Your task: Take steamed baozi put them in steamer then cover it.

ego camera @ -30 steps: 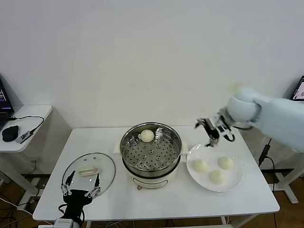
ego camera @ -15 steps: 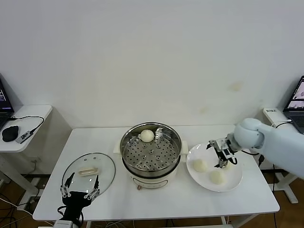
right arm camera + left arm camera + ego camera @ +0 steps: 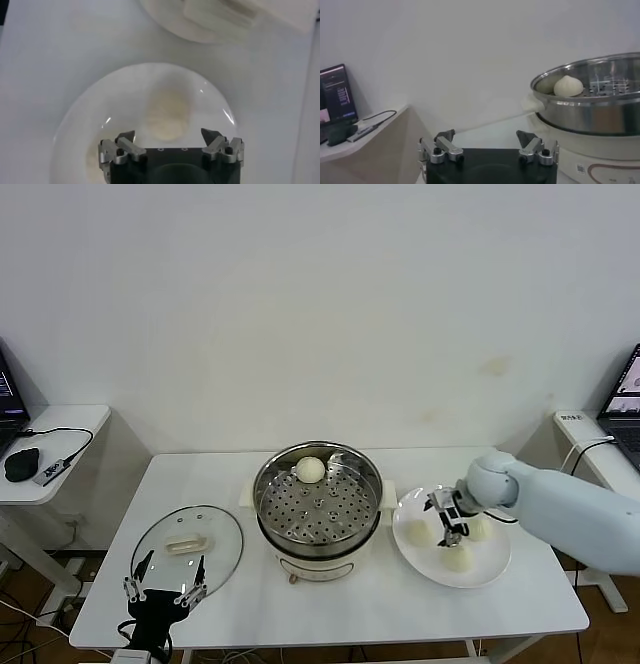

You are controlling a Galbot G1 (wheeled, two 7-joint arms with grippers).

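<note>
Right hand (image 3: 447, 519) is down over the white plate (image 3: 494, 566), fingers spread wide near one bun (image 3: 167, 114) but not squeezing it yet. Two more buns (image 3: 459, 558) sit on that plate. One bun (image 3: 311, 469) is already in the steamer (image 3: 318, 496). Glass lid (image 3: 187, 546) lies flat on the tabletop (image 3: 400, 604), with the left hand (image 3: 163, 591) idle beside it, fingers spread, holding nothing.

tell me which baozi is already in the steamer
The lone baozi at the steamer's far edge; the other three still lie on the white plate, under the open right gripper.
</note>
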